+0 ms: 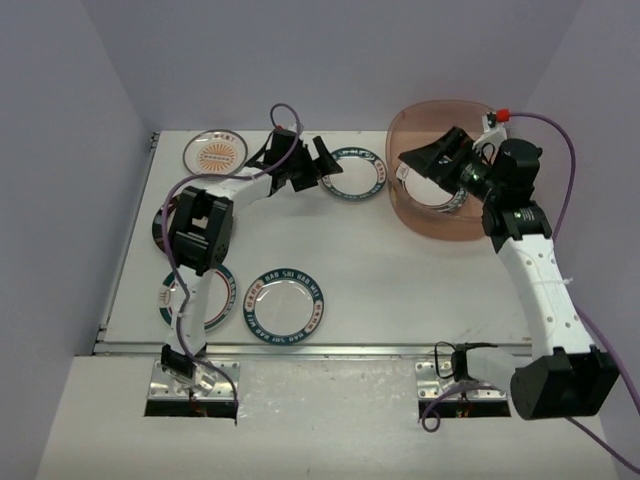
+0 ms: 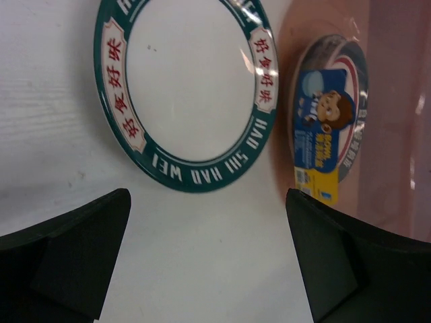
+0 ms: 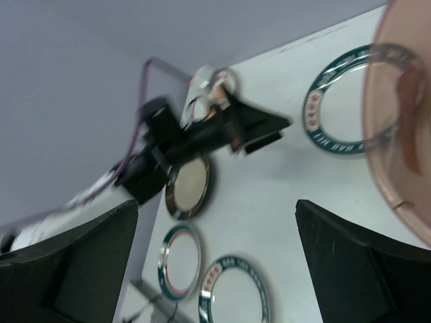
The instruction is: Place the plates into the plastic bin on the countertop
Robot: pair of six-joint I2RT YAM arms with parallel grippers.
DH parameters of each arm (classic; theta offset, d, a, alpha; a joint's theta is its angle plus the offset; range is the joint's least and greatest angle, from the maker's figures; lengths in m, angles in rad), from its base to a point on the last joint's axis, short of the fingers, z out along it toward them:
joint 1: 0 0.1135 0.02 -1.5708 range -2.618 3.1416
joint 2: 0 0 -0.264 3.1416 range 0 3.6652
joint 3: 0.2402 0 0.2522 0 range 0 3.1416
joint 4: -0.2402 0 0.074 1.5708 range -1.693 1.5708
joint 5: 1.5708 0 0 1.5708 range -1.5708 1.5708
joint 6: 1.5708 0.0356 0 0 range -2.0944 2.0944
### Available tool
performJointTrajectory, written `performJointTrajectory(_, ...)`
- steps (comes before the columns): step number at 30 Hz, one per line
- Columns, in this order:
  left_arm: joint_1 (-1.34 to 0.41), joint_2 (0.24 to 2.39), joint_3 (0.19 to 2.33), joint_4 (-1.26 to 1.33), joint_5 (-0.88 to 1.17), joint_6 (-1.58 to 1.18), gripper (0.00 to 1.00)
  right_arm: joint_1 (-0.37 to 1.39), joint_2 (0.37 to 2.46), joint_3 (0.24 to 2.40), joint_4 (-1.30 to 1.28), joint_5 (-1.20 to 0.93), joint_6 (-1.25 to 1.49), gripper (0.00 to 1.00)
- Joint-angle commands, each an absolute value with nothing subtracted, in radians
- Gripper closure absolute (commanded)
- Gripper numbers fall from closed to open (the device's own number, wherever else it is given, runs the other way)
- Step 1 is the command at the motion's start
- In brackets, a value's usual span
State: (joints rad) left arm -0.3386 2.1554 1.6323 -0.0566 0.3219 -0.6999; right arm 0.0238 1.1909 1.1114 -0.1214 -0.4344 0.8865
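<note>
Left wrist | left claw [image 2: 207, 202] gaping | green-rimmed plate [image 2: 188, 87] flat beside plastic bin [image 2: 394, 40] | right claw [image 3: 217, 208] gaping

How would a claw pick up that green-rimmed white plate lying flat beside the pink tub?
Probably by its rim: the green-rimmed white round plate lies flat on the white countertop, so only its thin edge offers a hold. The edge facing the open left gripper is free; another side is near the translucent pinkish plastic bin. Come from above, one finger either side of the rim.
</note>
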Motion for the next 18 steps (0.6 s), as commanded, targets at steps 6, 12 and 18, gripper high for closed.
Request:
performJointTrajectory(6, -0.278, 2.509, 1.969, -0.121, 0.442, -0.717, 0.17, 0.026, 1.003, 0.905, -0.069, -0.916, 0.759, 0.01)
performJointTrajectory(12, -0.252, 2.615, 2.022, -0.122, 0.496, -0.725, 0.36, 0.026, 0.995, 0.888, -0.050, -0.922, 0.774, 0.01)
performJointTrajectory(18, -0.242, 2.714, 2.162, -0.142, 0.534, -0.767, 0.59, 0.026, 0.996, 0.881, -0.015, -0.946, 0.805, 0.01)
